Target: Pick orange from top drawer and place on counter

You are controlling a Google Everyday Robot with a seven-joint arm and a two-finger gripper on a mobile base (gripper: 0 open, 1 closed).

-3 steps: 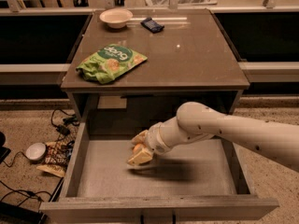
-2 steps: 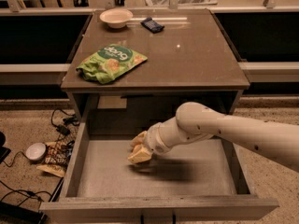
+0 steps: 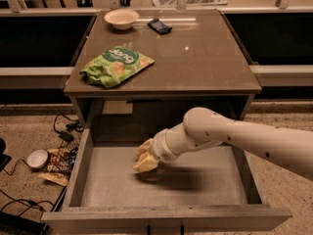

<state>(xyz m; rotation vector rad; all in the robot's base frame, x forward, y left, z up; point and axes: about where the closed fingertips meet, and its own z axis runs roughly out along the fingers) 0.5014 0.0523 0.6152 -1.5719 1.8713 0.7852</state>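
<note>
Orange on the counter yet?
No: the counter holds only a green bag, a bowl and a dark packet; the gripper is down in the drawer.

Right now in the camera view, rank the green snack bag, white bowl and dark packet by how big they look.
1. green snack bag
2. white bowl
3. dark packet
Bowl and packet sit farther back, which shrinks them. The gripper is down inside the top drawer.
</note>
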